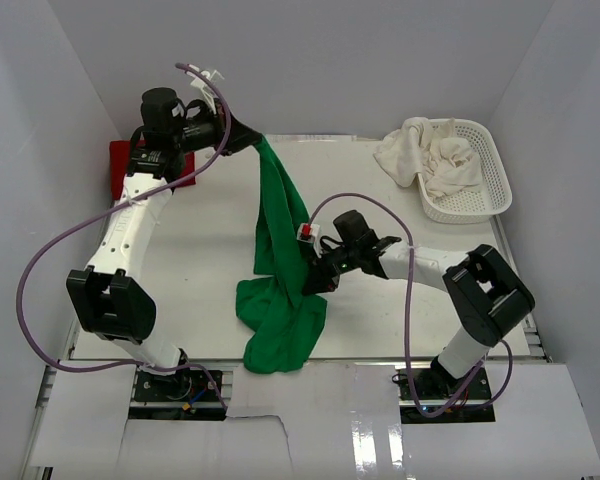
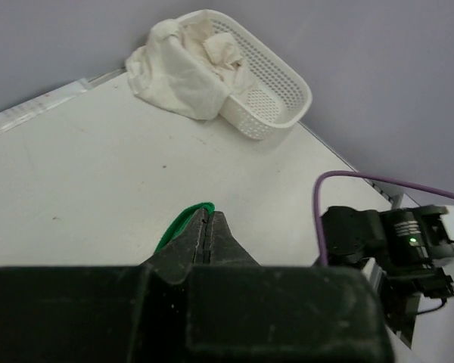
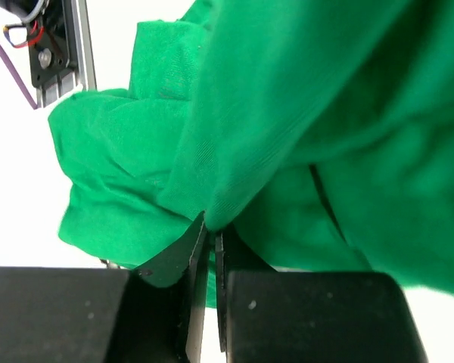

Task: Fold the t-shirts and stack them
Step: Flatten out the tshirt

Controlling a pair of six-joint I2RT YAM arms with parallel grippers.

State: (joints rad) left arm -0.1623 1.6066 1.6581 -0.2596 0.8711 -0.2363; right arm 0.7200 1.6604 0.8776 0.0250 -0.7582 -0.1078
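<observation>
The right gripper (image 3: 210, 227) has its jaws pressed together on a fold of the green shirt (image 3: 287, 113). The cloth drops into the tips from above and bulges out past them on both sides. Below and to the outside of these jaws the rest of the shirt lies bunched in a heap on the table (image 1: 200, 250).

The left gripper (image 2: 206, 219) is also closed, with only a thin green edge showing between its tips; it holds the shirt's upper end, raised. From those jaws the shirt hangs as one long narrow strip running down toward the right jaws, which bite it from the side, low on the strip and just above the heap. So the long axis runs from jaw pair to jaw pair, and the right arm is the nearer to the loose bulk.

Spreading the shirt probably depends on both grips sitting on the same edge. That cannot be told: collar, sleeves and hem are lost in folds, and how many layers the right jaws hold is hidden.

Well beyond the right jaws, cream shirts (image 1: 430, 160) spill from a basket (image 1: 495, 165). A red shirt (image 1: 120, 160) lies behind the left arm, mostly covered.
</observation>
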